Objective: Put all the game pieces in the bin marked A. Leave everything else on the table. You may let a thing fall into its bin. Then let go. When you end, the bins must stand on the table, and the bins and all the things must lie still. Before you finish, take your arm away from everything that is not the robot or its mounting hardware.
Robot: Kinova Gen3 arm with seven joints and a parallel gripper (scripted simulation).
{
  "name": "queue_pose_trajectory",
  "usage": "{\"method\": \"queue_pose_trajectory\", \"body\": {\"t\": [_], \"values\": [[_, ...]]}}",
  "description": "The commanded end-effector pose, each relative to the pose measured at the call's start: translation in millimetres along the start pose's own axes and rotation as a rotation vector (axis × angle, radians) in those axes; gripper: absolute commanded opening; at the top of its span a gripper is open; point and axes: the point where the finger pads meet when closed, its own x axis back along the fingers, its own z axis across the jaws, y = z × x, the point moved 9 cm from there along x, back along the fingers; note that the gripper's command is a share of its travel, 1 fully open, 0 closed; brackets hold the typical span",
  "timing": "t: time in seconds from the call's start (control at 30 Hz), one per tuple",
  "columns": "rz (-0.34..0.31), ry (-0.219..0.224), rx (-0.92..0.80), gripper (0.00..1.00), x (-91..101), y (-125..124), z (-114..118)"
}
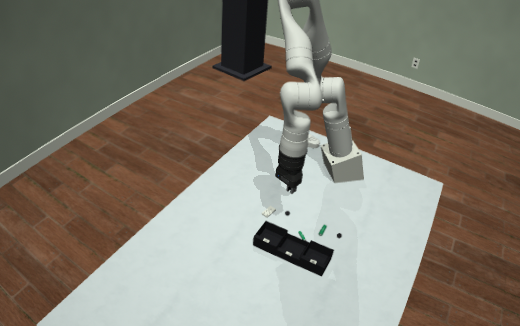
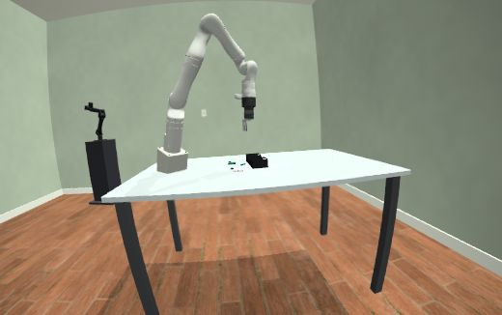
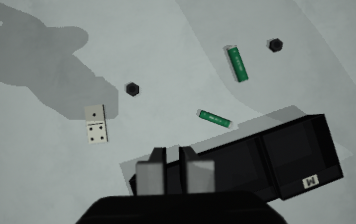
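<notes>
Matte black three-cell bins (image 3: pixel 300 145), ivory rectangular domino (image 3: pixel 96 124), end effector (image 3: pixel 174 172) nearly closed, empty

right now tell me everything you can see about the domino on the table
The domino is a small cream rectangular tile with black pips: one on one half, four on the other, split by a thin line. It looks like hard plastic or bone. It lies flat, face up, on the white table, partly in the arm's shadow. Nothing touches it; a small black hexagonal piece lies close by, and the black bins stand apart from it.
</notes>
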Motion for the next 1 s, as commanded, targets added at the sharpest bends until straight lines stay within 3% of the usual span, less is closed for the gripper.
{"method": "queue_pose_trajectory", "body": {"t": [0.0,0.23,0.57,0.63,0.7,0.97], "values": [[-0.013,0.015,0.107,0.31,4.2,-23,4],[-0.025,0.029,0.253,0.31,3.2,-55,7],[-0.025,0.029,0.253,0.31,3.2,-55,7],[-0.024,0.030,0.153,0.31,-8.6,-44,7],[-0.024,0.030,0.153,0.31,-8.6,-44,7],[-0.018,0.034,-0.247,0.31,-55.8,3,3]]}}
